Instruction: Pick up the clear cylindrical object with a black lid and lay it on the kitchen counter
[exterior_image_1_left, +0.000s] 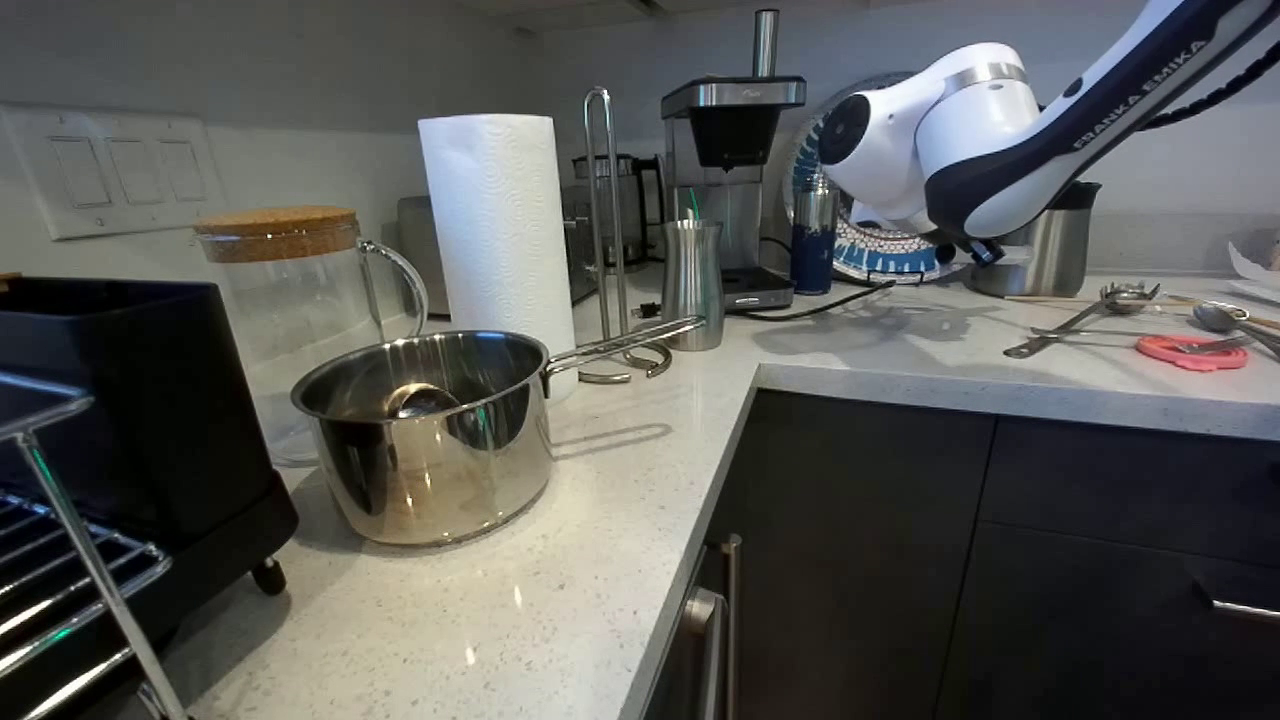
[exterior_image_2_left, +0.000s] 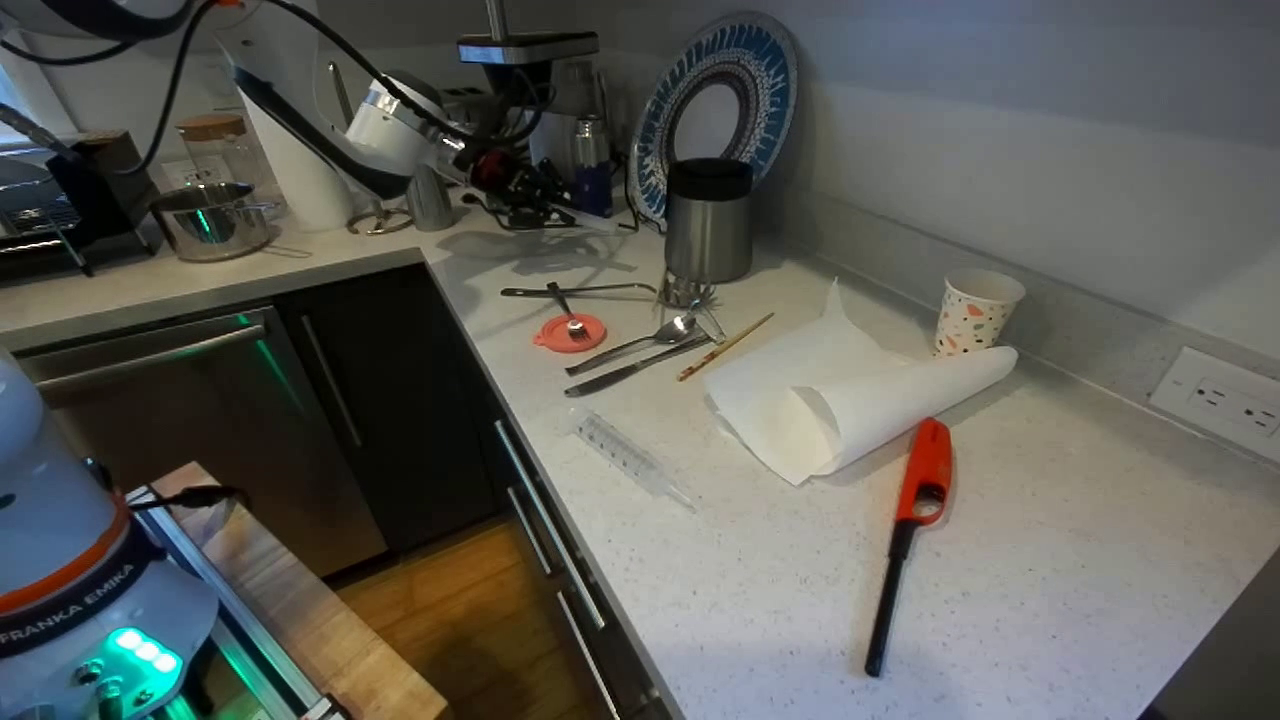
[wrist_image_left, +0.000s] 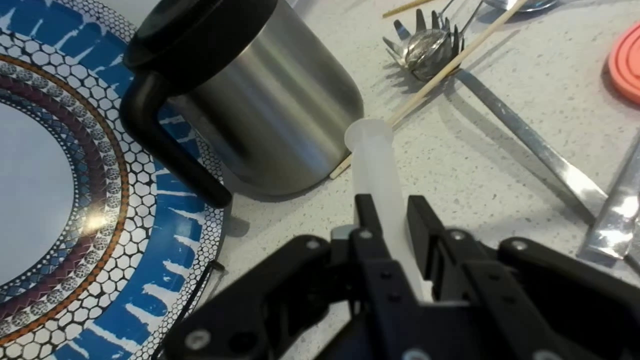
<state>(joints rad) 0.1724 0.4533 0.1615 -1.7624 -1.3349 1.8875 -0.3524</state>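
- The pincer (wrist_image_left: 390, 202) is nearly closed, squeezing a white tube (wrist_image_left: 383, 190).
- The tube points straight out, wide end farthest, above the desk (exterior_image_2_left: 760, 600).
- Probably lower it next.

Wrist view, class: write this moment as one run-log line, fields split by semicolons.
gripper: holds tube; tube: above counter, not yet laid down; wrist view: mug, plate left of tube

The pincer (exterior_image_2_left: 568, 208) hangs above the counter (exterior_image_2_left: 780, 560), a whitish rod (exterior_image_2_left: 598, 221) jutting from it; near it stands a steel mug (exterior_image_2_left: 708, 235); well apart from it lies a red lighter (exterior_image_2_left: 911, 490).
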